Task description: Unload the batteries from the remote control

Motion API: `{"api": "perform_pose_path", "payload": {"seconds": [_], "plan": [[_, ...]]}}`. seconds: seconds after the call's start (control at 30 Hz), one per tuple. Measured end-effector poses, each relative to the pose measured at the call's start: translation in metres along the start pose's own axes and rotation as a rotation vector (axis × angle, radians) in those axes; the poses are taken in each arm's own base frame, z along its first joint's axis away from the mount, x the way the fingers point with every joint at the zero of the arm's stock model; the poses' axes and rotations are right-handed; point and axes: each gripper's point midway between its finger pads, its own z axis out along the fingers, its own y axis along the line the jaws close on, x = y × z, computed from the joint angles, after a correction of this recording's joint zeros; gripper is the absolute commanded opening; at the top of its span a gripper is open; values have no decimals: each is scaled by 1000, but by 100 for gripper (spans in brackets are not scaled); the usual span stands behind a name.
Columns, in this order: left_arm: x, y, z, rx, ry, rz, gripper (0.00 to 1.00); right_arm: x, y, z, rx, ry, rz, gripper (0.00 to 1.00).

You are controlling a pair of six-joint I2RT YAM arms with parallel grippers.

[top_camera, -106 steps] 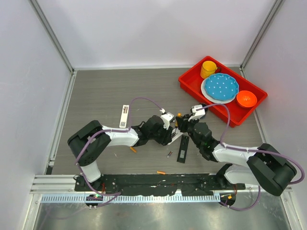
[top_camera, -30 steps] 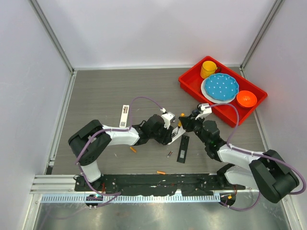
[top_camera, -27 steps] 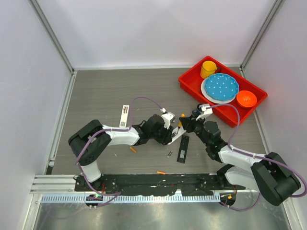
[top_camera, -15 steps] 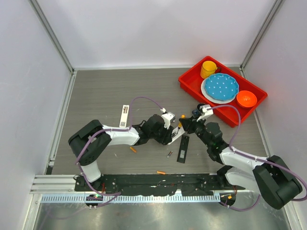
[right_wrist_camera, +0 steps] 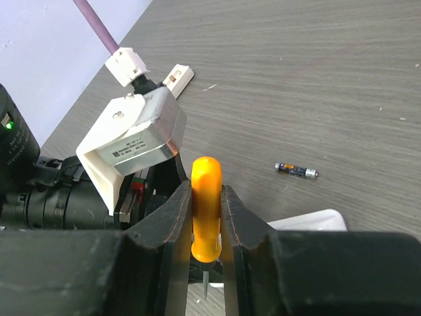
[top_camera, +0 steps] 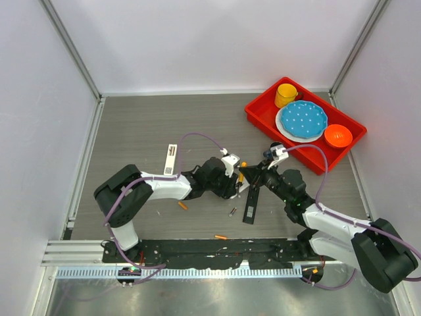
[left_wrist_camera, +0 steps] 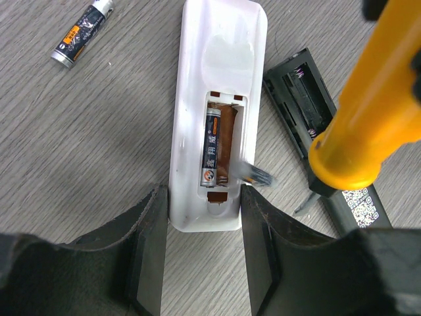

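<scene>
left gripper [left_wrist_camera: 204, 201] has its jaws about half open, pinched on the bottom end of the white plastic remote [left_wrist_camera: 220, 79], which lies back side up with the cover off. one slim dark battery [left_wrist_camera: 212, 148] with metallic ends sits in the left slot, and the right slot shows bare brown. right gripper [right_wrist_camera: 206, 197] is clamped tight on the orange-handled screwdriver [left_wrist_camera: 365, 125], its thin metal tip in the air beside the remote. another battery [left_wrist_camera: 82, 33] lies loose on the grey wood-grain table [left_wrist_camera: 99, 131]. i'd guess these are light, hard, slick and quick to roll, so lever up one end rather than pinching.
</scene>
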Motion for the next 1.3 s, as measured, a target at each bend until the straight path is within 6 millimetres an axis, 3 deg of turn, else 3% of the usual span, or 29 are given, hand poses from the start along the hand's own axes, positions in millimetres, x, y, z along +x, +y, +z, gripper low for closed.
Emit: {"api": "perform_pose_path", "payload": {"seconds": [0.43,0.67,0.9,1.17,1.3], "plan": [[-2,0,-2,-4,-6,-2,1,10,-10,-5,58,46,18,1],[-1,-1,-4,0,-3,-6,35,2,-37,-6,223,18,35,1],[2,-8,-5,36,12,-15,45,-17,-48,-7,314,-45,44,1],[11,-28,-9,130,64,-25,55,-17,-59,-10,372,-49,60,1],[13,-31,-11,143,83,-29,54,-16,-60,-11,381,-38,62,1]]}}
